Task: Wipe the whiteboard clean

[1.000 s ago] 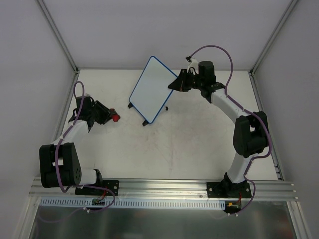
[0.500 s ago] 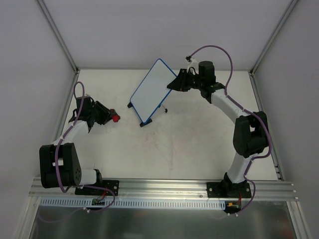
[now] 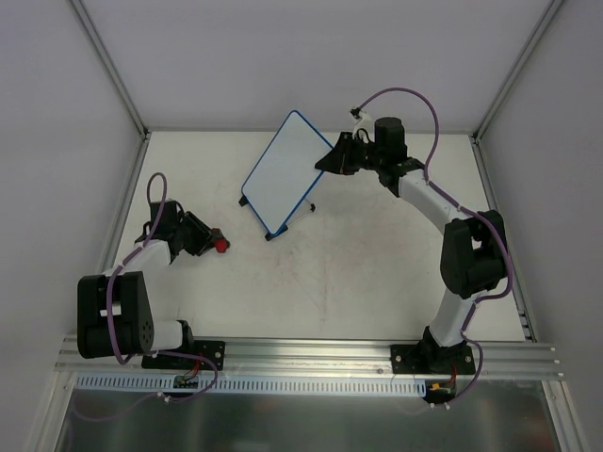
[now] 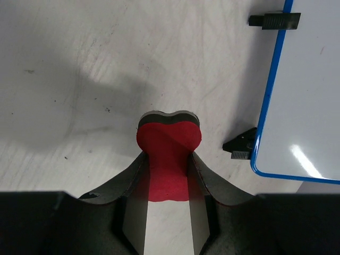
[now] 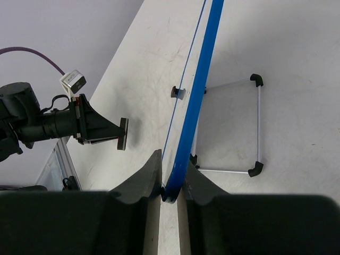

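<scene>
The whiteboard point(image 3: 281, 175), white with a thin blue frame, stands tilted at the back middle of the table. My right gripper point(image 3: 332, 160) is shut on its right edge; in the right wrist view both fingers pinch the blue frame point(image 5: 199, 90) at my right gripper point(image 5: 171, 180). The board face shows no marks here. My left gripper point(image 3: 211, 241) is shut on a red bone-shaped eraser point(image 3: 221, 245), left of the board and apart from it. In the left wrist view the eraser point(image 4: 169, 141) sticks out of my left gripper point(image 4: 167, 158), with the whiteboard's corner point(image 4: 303, 106) to the right.
Behind the board, a wire stand point(image 5: 258, 127) with black corner caps rests on the table. Black feet point(image 4: 240, 146) jut from the board's lower edge. Grey walls and metal posts point(image 3: 111, 66) bound the table on the left, back and right.
My left gripper has pulled back toward the near side with the eraser. The right gripper has kept the whiteboard tilted almost as it was.
</scene>
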Motion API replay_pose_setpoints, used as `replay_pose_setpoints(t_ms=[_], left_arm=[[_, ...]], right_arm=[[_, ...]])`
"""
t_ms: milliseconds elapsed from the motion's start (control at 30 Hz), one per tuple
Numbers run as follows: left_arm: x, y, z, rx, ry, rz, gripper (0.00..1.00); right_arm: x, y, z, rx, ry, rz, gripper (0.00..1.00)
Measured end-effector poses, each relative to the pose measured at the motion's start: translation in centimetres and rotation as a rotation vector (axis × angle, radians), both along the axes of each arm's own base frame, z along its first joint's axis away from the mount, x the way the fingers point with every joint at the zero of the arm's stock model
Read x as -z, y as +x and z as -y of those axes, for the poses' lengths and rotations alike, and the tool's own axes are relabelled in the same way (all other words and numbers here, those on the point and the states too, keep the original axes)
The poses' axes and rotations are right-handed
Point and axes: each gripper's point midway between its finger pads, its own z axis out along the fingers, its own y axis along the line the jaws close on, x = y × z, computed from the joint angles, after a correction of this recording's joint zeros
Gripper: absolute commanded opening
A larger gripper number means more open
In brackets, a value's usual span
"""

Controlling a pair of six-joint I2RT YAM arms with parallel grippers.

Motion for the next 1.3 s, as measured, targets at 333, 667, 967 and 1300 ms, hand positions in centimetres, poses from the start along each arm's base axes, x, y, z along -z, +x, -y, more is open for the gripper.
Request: replay_pose_setpoints(t_ms=[333,667,967,1300], left_arm=[[1.2,-1.6,0.5,0.058,0.008,-0.018,0.68],[0.6,-1.8,1.1,0.089,-0.002,0.013,0.99],[0.3,-2.2,1.2,0.089,-0.001,0.023,0.99],[0.4,-2.5,1.2,0.089,-0.002,0.015,0.99]], right_arm=[[-0.4,-0.1,-0.1,-0.003,-0.005,-0.008,0.00],[-2.0,0.9,-0.2,-0.012,0.001,0.016,0.00],[-1.4,1.8,0.0,-0.019,0.000,-0.001,0.00],[0.0,1.6,-0.1,-0.025,0.023,0.003,0.00]])
